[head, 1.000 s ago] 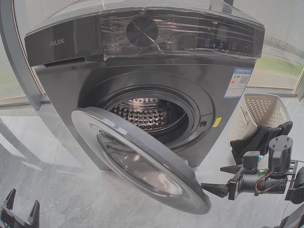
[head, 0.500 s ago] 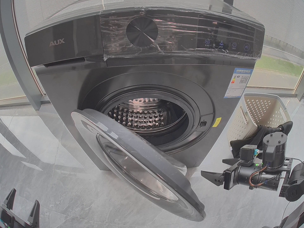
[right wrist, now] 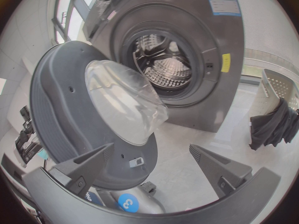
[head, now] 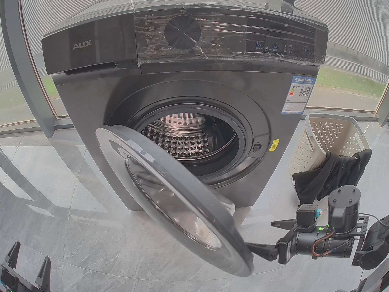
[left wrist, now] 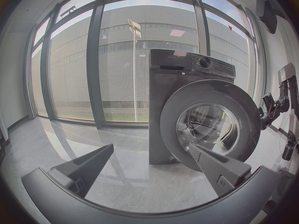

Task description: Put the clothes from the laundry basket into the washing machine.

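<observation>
Washing machine (head: 182, 82), centre: door (head: 170, 199) hinged left, standing partly open, no clothes visible in the drum. Laundry basket (head: 324, 136), right of the machine; dark clothes (head: 332, 175) draped over its near rim, none loaded. Right pincer (head: 262, 235): spread wide, empty, one finger at the door's free edge, probably to push it clear. Left pincer (head: 31, 253): spread wide, empty, near left.

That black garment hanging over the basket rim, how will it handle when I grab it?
Probably floppy: the black garment hangs in folds over the laundry basket rim, so it should sag and trail below a pinch. It looks like thin cloth, likely light. The perforated basket looks like light plastic, so a snag might drag it along.
</observation>
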`<state>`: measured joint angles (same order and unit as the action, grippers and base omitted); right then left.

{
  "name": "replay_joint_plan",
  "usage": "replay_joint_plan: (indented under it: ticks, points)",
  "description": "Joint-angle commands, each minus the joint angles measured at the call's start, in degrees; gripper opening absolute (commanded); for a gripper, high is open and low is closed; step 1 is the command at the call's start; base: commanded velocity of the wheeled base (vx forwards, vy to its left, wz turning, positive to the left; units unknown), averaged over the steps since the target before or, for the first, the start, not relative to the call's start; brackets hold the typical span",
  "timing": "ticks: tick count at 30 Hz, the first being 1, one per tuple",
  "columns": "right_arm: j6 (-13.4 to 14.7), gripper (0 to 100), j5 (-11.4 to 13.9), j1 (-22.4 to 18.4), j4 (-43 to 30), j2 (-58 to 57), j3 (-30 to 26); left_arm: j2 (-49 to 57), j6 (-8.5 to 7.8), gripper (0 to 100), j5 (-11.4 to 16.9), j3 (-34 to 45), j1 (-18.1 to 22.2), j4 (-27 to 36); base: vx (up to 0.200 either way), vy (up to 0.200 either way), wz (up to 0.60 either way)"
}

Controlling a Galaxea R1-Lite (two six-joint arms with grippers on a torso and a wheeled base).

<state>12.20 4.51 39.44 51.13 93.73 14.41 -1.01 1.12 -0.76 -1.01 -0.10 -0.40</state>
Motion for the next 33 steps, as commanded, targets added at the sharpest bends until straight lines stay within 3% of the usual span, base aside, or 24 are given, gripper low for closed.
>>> replay_joint_plan:
  ticks: [1, 3, 6, 11, 14, 23, 33]
  points:
    - [-0.34, 100, 3.05, 2.49, 3.54, -0.31, -3.77, 0.92, 0.02, 100, -0.04, 0.92, 0.01, -0.04, 0.0, 0.0, 0.0]
    - [-0.6, 100, 4.98, 2.4, 5.3, -0.66, -4.74, 0.84, 0.02, 100, -0.04, 0.92, 0.01, -0.04, 0.0, 0.0, 0.0]
    - [-0.34, 100, 4.72, 1.17, 5.91, -0.22, -3.6, 0.84, 0.02, 100, -0.04, 0.92, 0.01, -0.04, 0.0, 0.0, 0.0]
    - [-0.25, 100, -2.31, -4.72, 6.09, 4.35, 1.5, 0.84, 0.02, 100, -0.04, 0.92, 0.01, -0.04, 0.0, 0.0, 0.0]
    - [-0.07, 100, -3.1, -6.13, 6.09, 7.16, 4.05, 0.84, 0.02, 100, -0.04, 0.92, 0.01, -0.04, 0.0, 0.0, 0.0]
    - [-0.25, 100, -5.04, -6.48, 5.83, 14.9, 10.82, 0.92, 0.02, 100, -0.04, 0.92, 0.01, 0.05, 0.0, 0.0, 0.0]
    - [-0.78, 100, -5.13, -5.69, 4.24, 23.51, 19.78, 0.84, 0.02, 100, -0.04, 0.92, 0.01, -0.04, 0.0, 0.0, 0.0]
